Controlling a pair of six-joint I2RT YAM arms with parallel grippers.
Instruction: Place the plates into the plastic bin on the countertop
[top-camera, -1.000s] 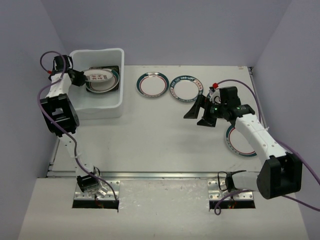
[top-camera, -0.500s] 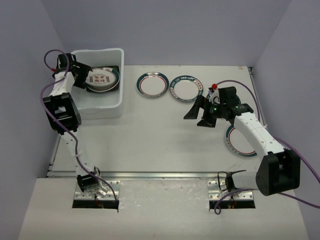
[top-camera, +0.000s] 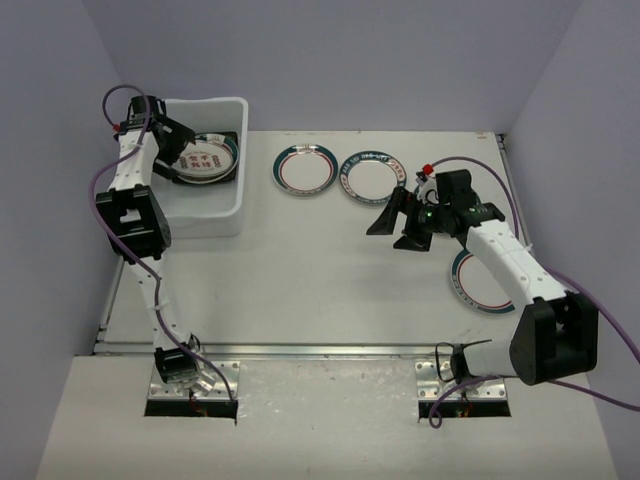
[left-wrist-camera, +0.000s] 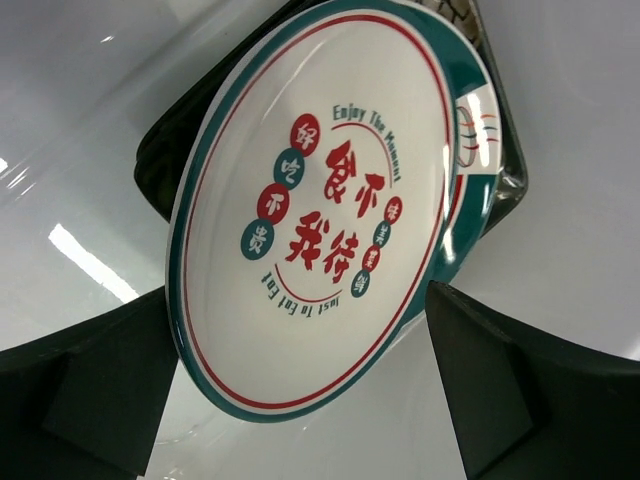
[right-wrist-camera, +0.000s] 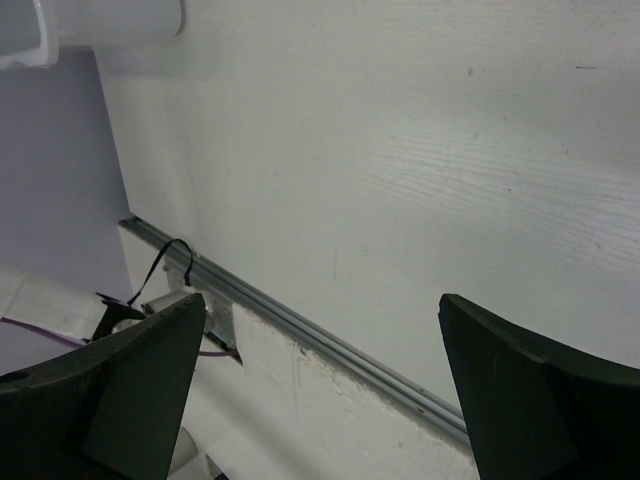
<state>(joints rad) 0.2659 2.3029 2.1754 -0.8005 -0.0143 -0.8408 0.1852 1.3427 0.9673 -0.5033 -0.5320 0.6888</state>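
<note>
The white plastic bin stands at the back left of the countertop. Inside it a round white plate with a teal rim lies tilted on a black square plate; another round plate's rim shows under it. My left gripper is open inside the bin, its fingers on either side of the top plate and apart from it. Four more round plates lie on the countertop. My right gripper hangs open and empty over the countertop.
My right forearm covers part of the plate at the right. A metal strip runs along the countertop's near edge. Grey walls close the back and both sides. A corner of the bin shows in the right wrist view.
My left gripper has opened and let go of the round plate, which now rests on the stack in the bin. The left wrist shifted slightly to the right. The right arm barely moved.
</note>
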